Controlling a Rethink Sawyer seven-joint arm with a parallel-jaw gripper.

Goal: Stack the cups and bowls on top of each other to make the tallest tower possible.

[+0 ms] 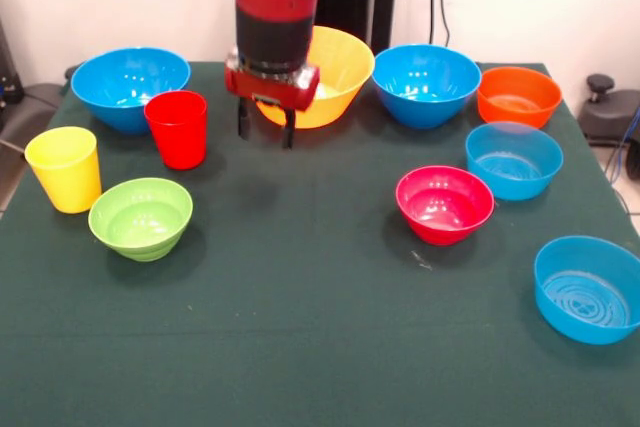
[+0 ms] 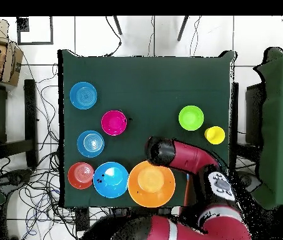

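Hand: fingers seen spread, nothing held, hung before the big yellow-orange bowl, upper centre of frame.
Cups: red cup and yellow cup found left, upright, unstacked.
Bowls: all placed singly on the surface.

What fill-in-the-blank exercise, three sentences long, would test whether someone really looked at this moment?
1. The red cup stands upright between the deep blue bowl and the ____ bowl.
2. The claw hangs in front of the big yellow-orange bowl and holds ____.
3. The cup nearest the light green bowl is coloured ____.

Missing words: big yellow-orange; nothing; yellow
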